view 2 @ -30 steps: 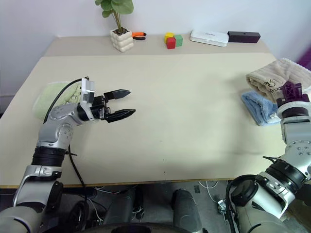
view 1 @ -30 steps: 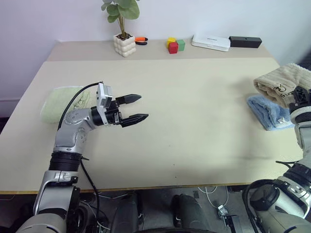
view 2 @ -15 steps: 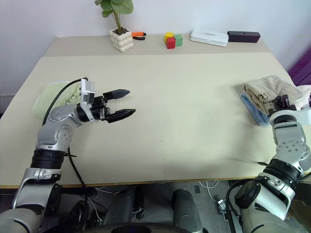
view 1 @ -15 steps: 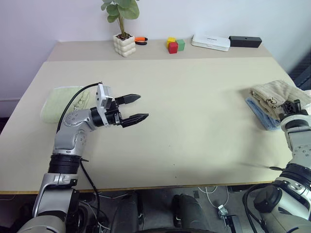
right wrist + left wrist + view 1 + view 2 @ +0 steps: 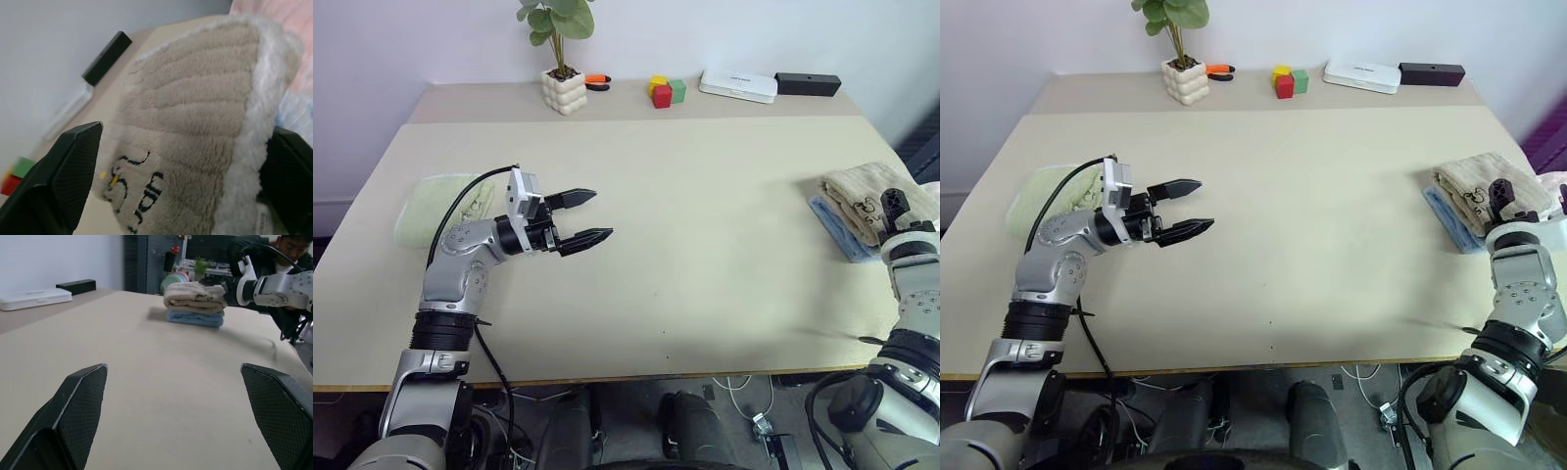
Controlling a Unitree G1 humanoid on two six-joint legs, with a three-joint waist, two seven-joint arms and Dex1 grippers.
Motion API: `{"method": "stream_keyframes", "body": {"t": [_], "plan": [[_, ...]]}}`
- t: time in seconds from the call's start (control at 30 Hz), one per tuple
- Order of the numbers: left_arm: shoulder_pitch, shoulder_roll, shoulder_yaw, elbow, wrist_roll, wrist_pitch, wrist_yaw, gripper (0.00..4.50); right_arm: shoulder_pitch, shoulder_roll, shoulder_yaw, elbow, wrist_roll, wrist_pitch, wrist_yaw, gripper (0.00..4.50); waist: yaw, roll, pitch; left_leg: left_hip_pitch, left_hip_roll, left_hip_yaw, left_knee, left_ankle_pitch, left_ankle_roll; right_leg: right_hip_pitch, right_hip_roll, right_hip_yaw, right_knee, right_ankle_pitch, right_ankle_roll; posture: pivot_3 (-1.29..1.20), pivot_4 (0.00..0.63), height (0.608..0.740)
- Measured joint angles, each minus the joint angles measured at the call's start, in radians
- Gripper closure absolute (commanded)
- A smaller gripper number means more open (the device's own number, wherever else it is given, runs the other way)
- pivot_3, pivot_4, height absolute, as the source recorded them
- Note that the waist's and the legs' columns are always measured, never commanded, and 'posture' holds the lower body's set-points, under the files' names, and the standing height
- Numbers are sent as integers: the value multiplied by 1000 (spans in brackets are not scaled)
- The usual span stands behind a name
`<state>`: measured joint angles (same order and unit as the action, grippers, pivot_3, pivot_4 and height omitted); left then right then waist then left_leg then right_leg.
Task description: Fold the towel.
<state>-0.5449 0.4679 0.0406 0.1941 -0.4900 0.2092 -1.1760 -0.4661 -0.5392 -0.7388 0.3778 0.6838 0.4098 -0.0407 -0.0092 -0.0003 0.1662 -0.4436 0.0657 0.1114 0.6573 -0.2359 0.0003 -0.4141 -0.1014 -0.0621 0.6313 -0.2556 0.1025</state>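
A wide beige table [image 5: 705, 245] carries everything. Along its far edge stand a potted plant [image 5: 563, 86] in a white knobbly pot, an orange-and-black tool [image 5: 598, 81] just beside it, yellow, red and green blocks [image 5: 666, 91], a flat white box [image 5: 737, 85] and a black bar [image 5: 808, 84]. A pale green towel [image 5: 435, 207] lies near the left edge. At the right edge a light blue towel [image 5: 837, 223] lies flat, with the folded beige towel [image 5: 864, 191] stacked on it.

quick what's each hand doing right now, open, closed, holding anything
Left hand: open, holding nothing, above the table.
Right hand: open, its fingers standing either side of the folded beige towel, not clamped on it.
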Motion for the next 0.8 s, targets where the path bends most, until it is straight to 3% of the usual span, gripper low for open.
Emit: {"method": "stream_keyframes", "body": {"t": [0.27,0.4,0.5,0.6,0.8], "plan": [[-1,-3,-1,1,6,-6,1,0,85,-64,91,-18,-289,-173,-74,53,-5,0,0,1,0,0,0,1,-1,0,0,0,0,0,0,0,150,735],[-1,-4,0,2,6,-9,2,0,88,-76,183,-106,-386,-241,-40,53,-11,0,0,1,0,0,0,1,-1,0,1,1,1,0,0,0,150,735],[3,12,14,3,8,-30,3,0,45,-67,365,-227,-447,-264,80,53,-19,1,0,1,1,0,0,1,-2,-1,2,2,1,0,0,0,150,735],[21,46,38,-2,13,-45,21,0,-15,-1,537,-359,-394,-243,264,53,-28,1,0,2,2,-1,-2,1,-2,-1,3,2,1,0,0,0,150,735],[146,86,98,-95,7,-27,78,0,67,-1,731,-488,-282,-186,631,53,17,-1,1,-2,1,-1,1,1,-1,0,3,2,-2,0,0,0,150,735]]}}
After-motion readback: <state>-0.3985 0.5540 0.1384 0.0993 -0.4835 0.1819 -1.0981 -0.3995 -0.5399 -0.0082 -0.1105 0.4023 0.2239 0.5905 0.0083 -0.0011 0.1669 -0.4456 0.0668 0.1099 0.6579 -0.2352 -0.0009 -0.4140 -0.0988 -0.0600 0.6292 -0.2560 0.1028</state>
